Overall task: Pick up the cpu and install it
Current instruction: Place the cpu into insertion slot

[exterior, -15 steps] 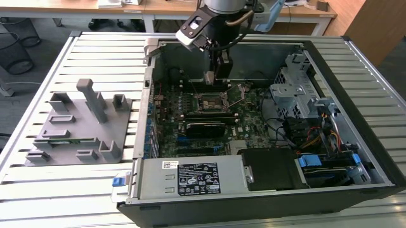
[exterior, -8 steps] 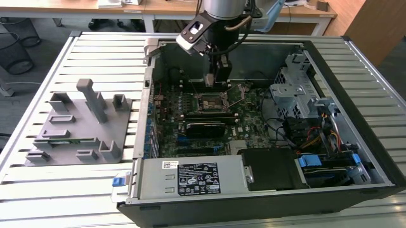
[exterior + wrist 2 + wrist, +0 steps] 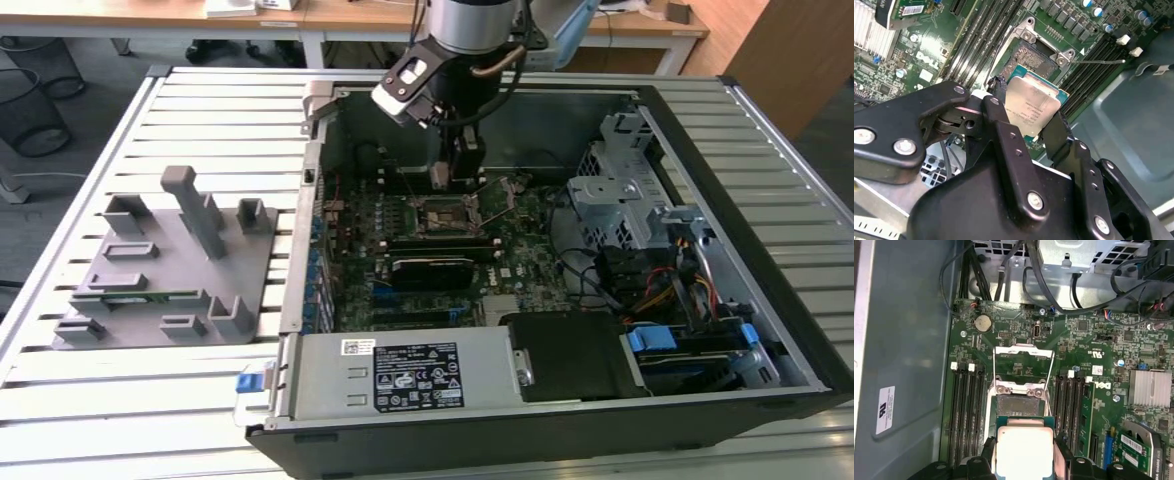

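Pale slatted table (image 3: 147, 400) with grey fixture (image 3: 167, 265) at the exterior view's left, open computer case (image 3: 534, 445) beside it

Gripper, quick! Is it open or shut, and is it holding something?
The gripper is shut on the cpu, gripping it by two opposite edges, close to the socket.

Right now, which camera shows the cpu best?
The second wrist view: the cpu shows most of its metal top, clamped between the fingers. The first wrist view crops it at the frame edge. In the exterior view it is too small to make out.
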Controlling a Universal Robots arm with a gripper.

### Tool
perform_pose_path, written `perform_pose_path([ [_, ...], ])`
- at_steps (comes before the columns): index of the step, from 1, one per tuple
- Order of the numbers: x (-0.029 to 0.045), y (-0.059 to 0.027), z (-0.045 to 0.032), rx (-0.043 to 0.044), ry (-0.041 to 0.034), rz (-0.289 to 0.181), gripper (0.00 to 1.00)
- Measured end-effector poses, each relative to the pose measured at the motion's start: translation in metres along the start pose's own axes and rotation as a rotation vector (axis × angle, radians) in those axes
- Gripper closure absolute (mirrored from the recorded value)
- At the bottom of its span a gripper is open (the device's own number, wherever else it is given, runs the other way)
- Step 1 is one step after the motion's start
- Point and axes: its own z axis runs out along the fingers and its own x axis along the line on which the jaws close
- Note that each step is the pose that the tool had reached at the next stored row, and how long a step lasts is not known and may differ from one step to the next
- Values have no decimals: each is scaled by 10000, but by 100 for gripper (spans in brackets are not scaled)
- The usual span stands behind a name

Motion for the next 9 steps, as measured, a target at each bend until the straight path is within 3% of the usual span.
perform_pose_path([
  [9,4,6,105,0,0,23,46],
])
